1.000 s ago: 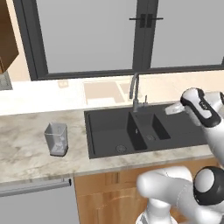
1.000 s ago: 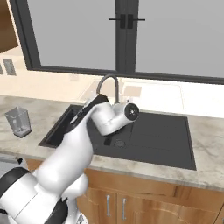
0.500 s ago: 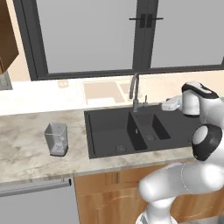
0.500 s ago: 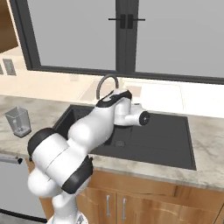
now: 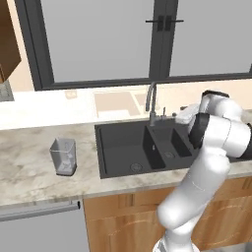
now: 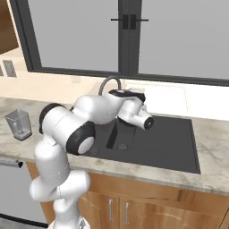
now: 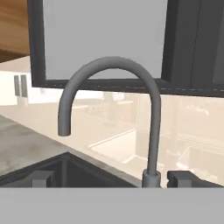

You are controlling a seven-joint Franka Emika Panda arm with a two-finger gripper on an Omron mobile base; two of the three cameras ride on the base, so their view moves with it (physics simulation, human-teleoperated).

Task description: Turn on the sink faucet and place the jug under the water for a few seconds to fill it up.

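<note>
The grey gooseneck sink faucet [image 7: 151,109] rises straight ahead in the hand view, its spout curving to the left. No water runs from it. My gripper [image 7: 113,178] is open, and its two dark fingertips [image 7: 43,177] stand wide apart on either side of the faucet's base. In the left base view the faucet [image 5: 151,101] stands behind the black two-compartment sink [image 5: 120,142], with my white hand just right of it. The translucent grey jug [image 5: 64,156] stands upright on the counter left of the sink, far from the gripper; the right base view shows the jug [image 6: 19,124] at the far left.
A marble counter [image 5: 29,167] runs along both sides of the sink, with a dark-framed window [image 5: 162,39] behind it. My own arm [image 6: 94,112] crosses in front of the sink's left part in the right base view. Wooden cabinets [image 5: 118,221] sit below the counter.
The arm has swung and the hand has moved from over the sink's right side toward the faucet's base. The jug has not moved.
</note>
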